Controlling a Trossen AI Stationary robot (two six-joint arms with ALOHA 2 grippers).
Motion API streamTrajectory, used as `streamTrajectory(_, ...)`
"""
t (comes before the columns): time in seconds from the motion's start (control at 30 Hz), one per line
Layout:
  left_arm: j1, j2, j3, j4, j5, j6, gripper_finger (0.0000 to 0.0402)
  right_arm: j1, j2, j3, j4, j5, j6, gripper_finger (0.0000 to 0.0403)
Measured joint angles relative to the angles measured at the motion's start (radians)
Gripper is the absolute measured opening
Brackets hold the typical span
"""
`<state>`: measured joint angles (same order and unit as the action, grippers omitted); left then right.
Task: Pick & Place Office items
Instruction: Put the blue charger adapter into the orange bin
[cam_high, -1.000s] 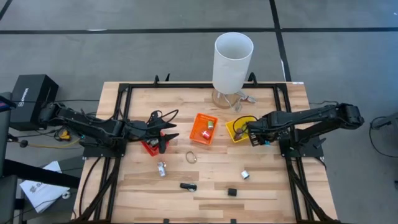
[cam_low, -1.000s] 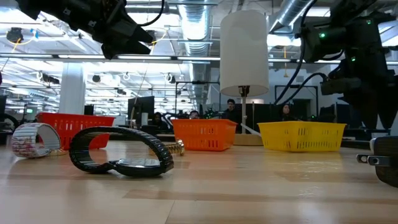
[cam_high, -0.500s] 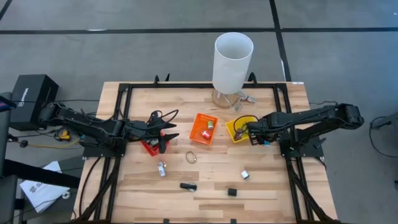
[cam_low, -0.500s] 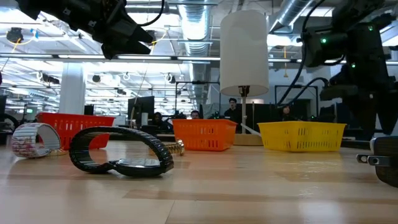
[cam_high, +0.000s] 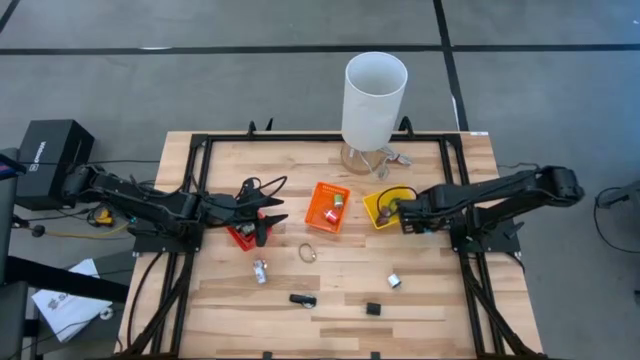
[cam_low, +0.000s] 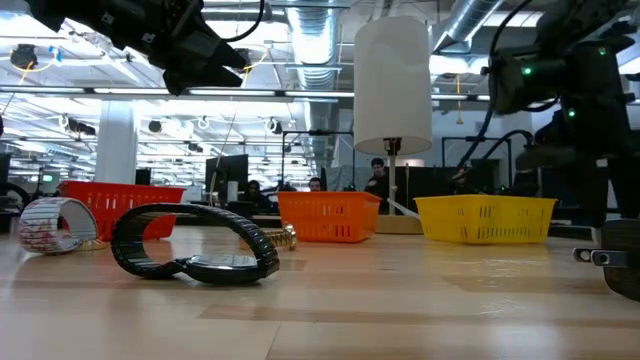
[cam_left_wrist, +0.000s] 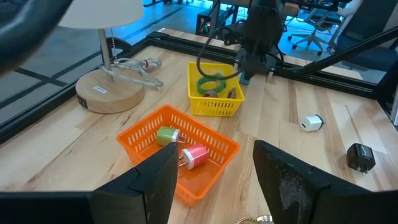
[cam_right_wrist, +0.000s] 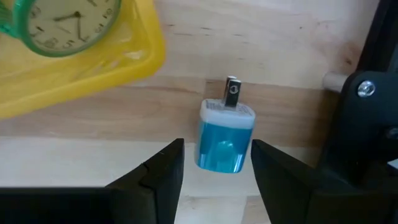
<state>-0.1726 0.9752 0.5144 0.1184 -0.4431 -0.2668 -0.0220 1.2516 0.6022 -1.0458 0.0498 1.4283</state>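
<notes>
A blue wall plug (cam_right_wrist: 225, 144) lies flat on the wood, prongs (cam_right_wrist: 232, 92) toward the far edge of the table, beside the yellow bin (cam_high: 383, 207), which holds a green watch (cam_right_wrist: 59, 25). My right gripper (cam_right_wrist: 216, 149) points down over the plug, open, one finger on each side, apart from it. My left gripper (cam_high: 268, 216) hangs open and empty over the red bin (cam_high: 240, 236). The orange bin (cam_left_wrist: 180, 152) holds a green plug and a pink one. On the table lie a ring (cam_high: 308, 253), a silvery piece (cam_high: 260, 270), a black watch (cam_high: 302, 299), a black charger (cam_high: 373, 309) and a white charger (cam_high: 394, 281).
A tall white lamp (cam_high: 375, 98) on a round wooden base stands at the far edge, behind the bins. A black frame (cam_high: 300, 140) runs around the table top. People sit in the room beyond the table, in the low view.
My right gripper's wrist has rolled a little above the spot beside the yellow bin; the gap between its fingers looks the same.
</notes>
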Motion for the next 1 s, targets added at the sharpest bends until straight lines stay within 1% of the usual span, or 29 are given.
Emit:
streamTrajectory(0.33, 0.000, 0.000, 0.000, 0.000, 0.000, 0.000, 0.0204, 0.029, 0.127, 0.000, 0.013, 0.003, -0.006, 0.0178)
streamTrajectory(0.6, 0.000, 0.000, 0.000, 0.003, 0.000, 0.000, 0.0204, 0.028, 0.178, 0.001, 0.036, 0.018, -0.023, 0.0178)
streamTrajectory(0.7, 0.000, 0.000, 0.000, 0.004, 0.000, 0.000, 0.0204, 0.028, 0.198, 0.003, 0.053, 0.023, -0.063, 0.0178)
streamTrajectory(0.8, 0.000, 0.000, 0.000, 0.004, 0.000, 0.000, 0.0204, 0.029, 0.219, 0.005, 0.047, 0.027, -0.070, 0.0178)
streamTrajectory(1.0, 0.000, 0.000, 0.000, 0.004, 0.000, 0.000, 0.0204, 0.029, 0.212, 0.003, 0.042, 0.028, -0.070, 0.0176)
